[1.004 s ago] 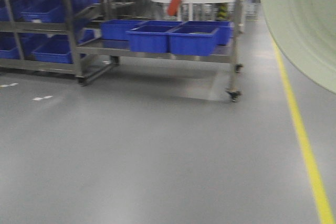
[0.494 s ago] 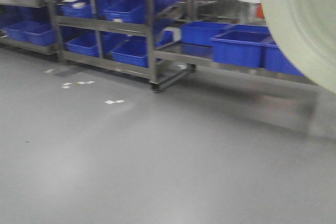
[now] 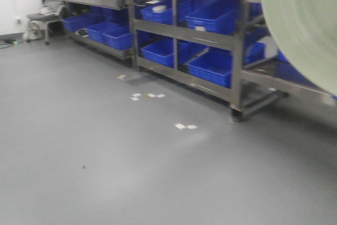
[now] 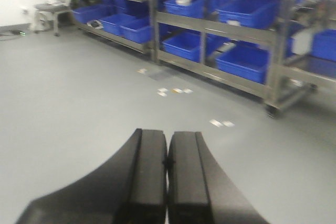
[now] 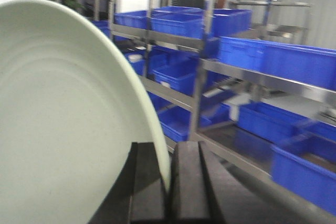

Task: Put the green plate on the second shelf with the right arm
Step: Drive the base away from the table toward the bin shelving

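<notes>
Front view, far left: a small grey seat [image 3: 45, 17] with something pale on it, too blurred to name. Next to it start the steel racks [image 3: 181, 29], running to the right and loaded with blue bins [image 3: 210, 67] on several levels. A pale item [image 3: 159, 9] sits in one upper bin; we cannot tell what it is. White scraps [image 3: 185, 126] lie on the grey floor [image 3: 105, 172] in front of the racks. At the right edge is the green plate [image 3: 308, 25], huge and close to the lens, cut off by the top and right borders. We see no gripper in this view, so what holds it is hidden here.

The left wrist view shows the same seat, racks and scraps. At the bottom is the left gripper [image 4: 168, 140], its two black fingers [image 4: 149, 171] pressed flat together with nothing between them.

Only the right wrist view shows the grip. The green plate [image 5: 63, 119] stands on edge and fills the left half, cut off at left and bottom. Its rim is pinched between the dark fingers of the right gripper [image 5: 169, 156]. The plate is up in the air in front of the racks, not on any shelf. To the right are more racks and bins, all motion-blurred, so we cannot read what the bins hold.
</notes>
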`<action>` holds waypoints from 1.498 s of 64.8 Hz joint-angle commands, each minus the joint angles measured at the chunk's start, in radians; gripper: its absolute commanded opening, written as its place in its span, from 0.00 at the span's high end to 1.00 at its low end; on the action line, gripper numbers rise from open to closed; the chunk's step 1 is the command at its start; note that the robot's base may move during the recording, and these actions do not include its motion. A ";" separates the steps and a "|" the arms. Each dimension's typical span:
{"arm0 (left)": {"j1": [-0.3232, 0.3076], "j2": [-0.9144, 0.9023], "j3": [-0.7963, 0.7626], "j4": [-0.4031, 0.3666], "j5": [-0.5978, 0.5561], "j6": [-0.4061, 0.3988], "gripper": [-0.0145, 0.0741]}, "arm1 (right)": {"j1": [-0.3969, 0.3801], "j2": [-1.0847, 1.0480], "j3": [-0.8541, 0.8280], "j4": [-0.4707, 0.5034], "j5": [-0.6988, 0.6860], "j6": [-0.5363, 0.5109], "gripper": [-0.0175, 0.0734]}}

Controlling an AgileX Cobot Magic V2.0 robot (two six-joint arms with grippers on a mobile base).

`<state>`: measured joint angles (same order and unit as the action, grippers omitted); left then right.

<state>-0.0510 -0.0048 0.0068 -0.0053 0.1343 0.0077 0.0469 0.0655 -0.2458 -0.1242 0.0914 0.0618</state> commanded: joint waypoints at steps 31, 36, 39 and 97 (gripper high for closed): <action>-0.004 -0.014 0.042 -0.009 -0.087 -0.008 0.69 | -0.007 0.011 -0.032 0.003 -0.106 0.004 0.75; -0.004 -0.014 0.042 -0.009 -0.087 -0.008 0.69 | -0.007 0.011 -0.032 0.003 -0.106 0.004 0.75; -0.004 -0.014 0.042 -0.009 -0.087 -0.008 0.69 | -0.007 0.011 -0.032 0.003 -0.106 0.004 0.75; -0.004 -0.014 0.042 -0.009 -0.087 -0.008 0.69 | -0.007 0.011 -0.032 0.003 -0.106 0.004 0.75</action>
<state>-0.0510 -0.0048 0.0068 -0.0053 0.1343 0.0077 0.0469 0.0655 -0.2442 -0.1242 0.0974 0.0618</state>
